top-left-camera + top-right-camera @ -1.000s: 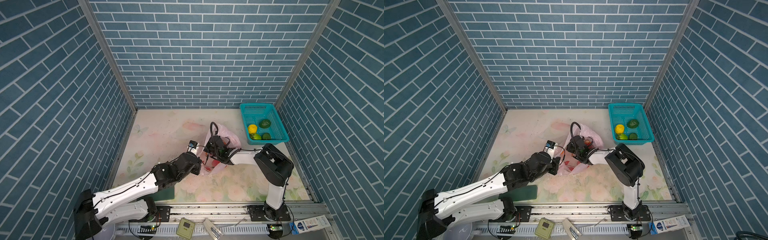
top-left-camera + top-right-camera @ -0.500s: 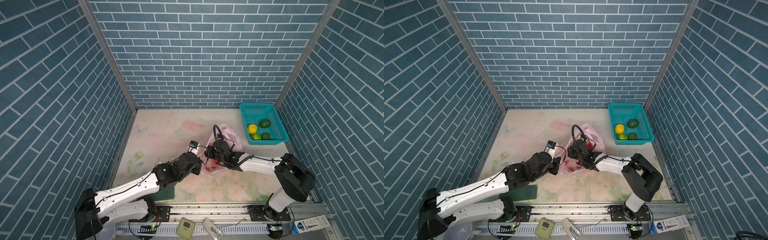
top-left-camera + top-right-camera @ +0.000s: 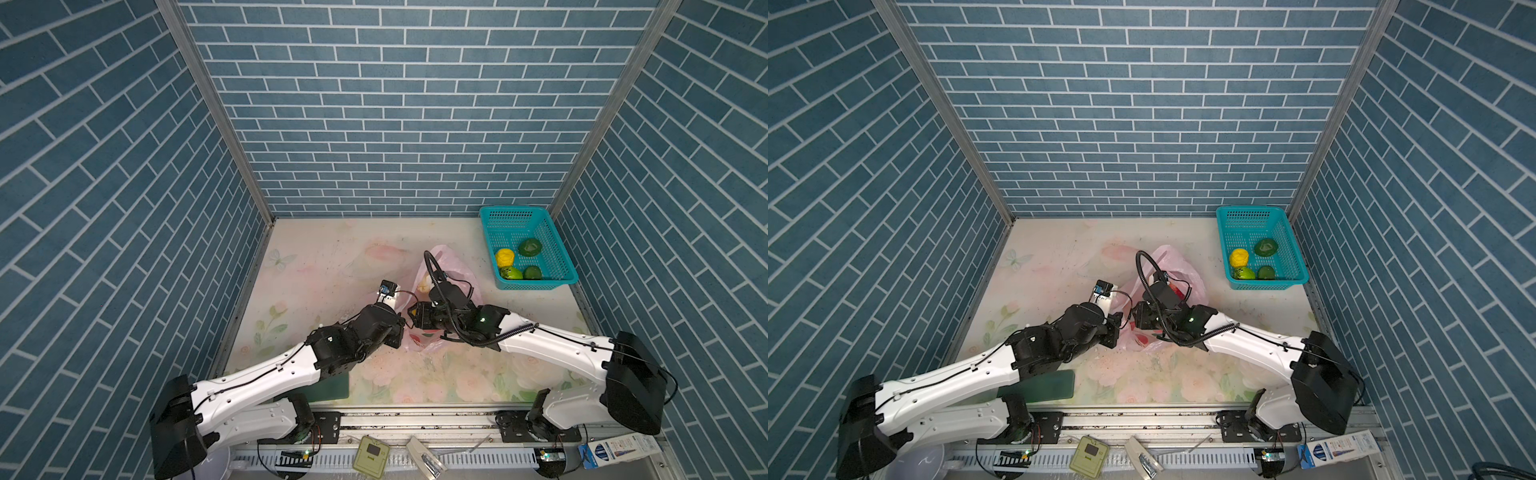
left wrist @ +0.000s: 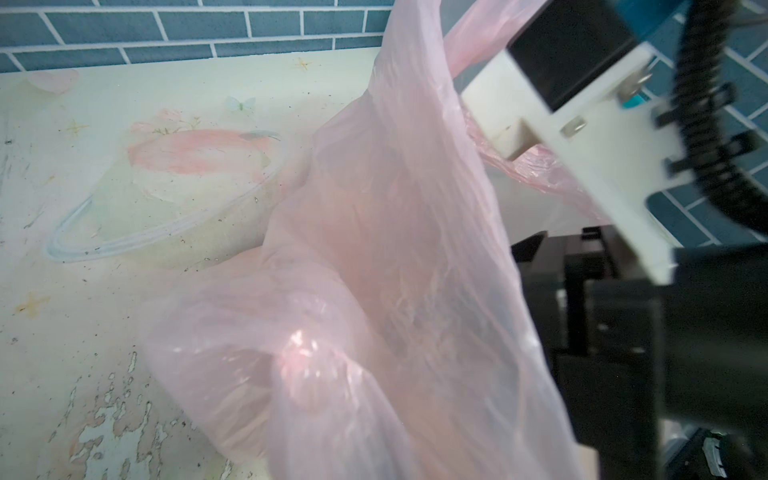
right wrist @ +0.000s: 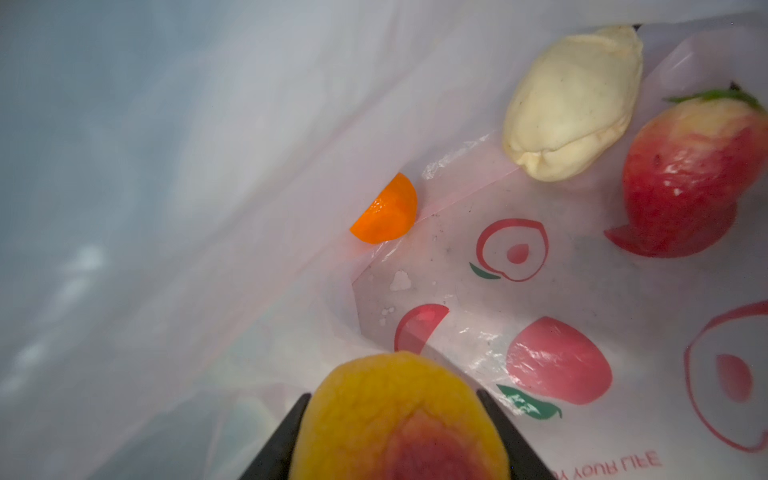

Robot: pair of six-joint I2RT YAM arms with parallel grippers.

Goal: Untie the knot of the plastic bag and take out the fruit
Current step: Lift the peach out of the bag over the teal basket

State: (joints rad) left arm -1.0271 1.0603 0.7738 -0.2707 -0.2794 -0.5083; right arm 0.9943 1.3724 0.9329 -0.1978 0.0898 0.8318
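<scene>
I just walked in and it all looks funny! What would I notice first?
First, the pink plastic bag, lying open in the middle. Inside it, the right gripper is shut on a yellow-orange fruit. In the far right corner, a teal basket holds four more fruits.

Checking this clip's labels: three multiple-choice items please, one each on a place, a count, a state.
1. Where on the floral table is the teal perforated plastic basket? A near-left corner B far-right corner C centre
2. How many fruits lie in it? A two B six C four
3. The right claw is: A closed on a yellow-orange round fruit inside the thin pink plastic bag B open, empty C gripping the basket
B, far and right in both top views; C, one yellow, three green; A, black fingers flank the fruit.
</scene>
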